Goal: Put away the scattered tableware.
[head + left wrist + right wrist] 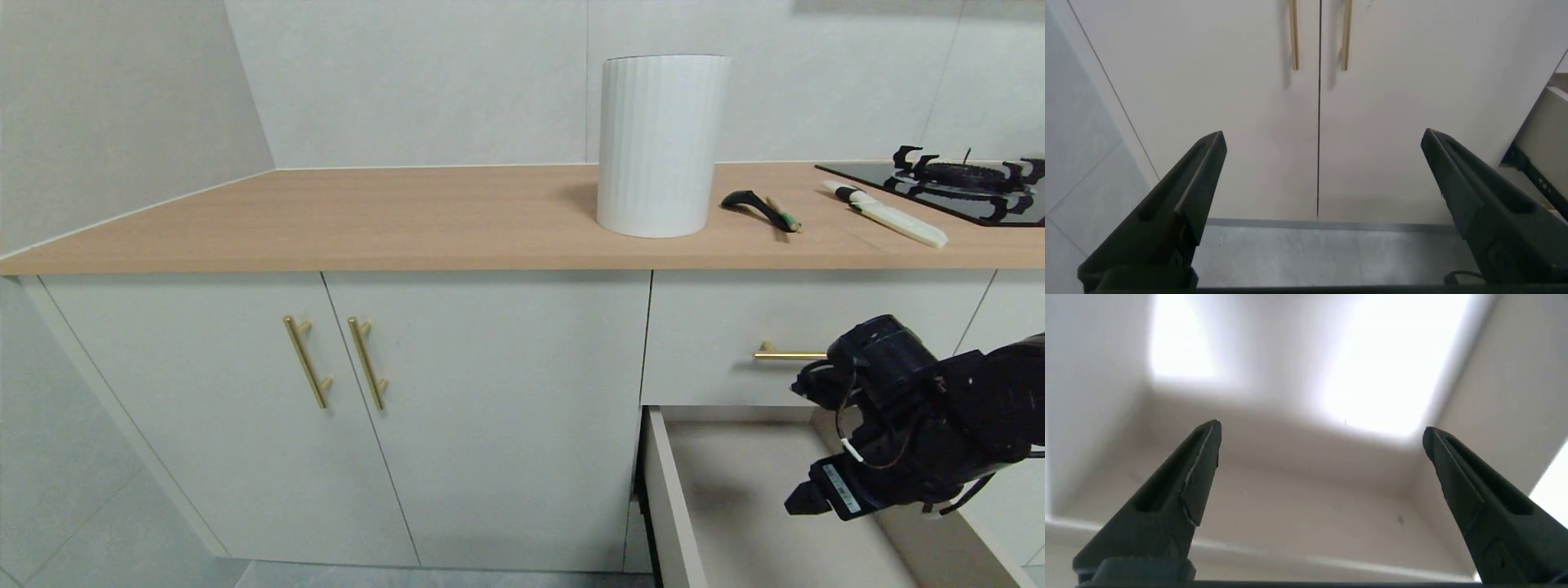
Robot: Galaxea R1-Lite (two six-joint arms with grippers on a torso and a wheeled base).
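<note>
Head view: right tool (804,500) hangs open, empty, over the drawer (735,490); I'd lift it clear of the surface (408,212) edge, then grip the spoon (755,204) mid-handle.

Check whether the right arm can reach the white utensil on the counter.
Probably yes: the right gripper, jaws open and empty, hangs over the drawer, and the white utensil lies uncovered on the counter above.

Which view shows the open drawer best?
The head view: the drawer is pulled out under the counter, with its side wall and floor in plain sight. The right wrist view looks into its inside past the open right claw. The left wrist view catches a sliver of its side beside the doors.
</note>
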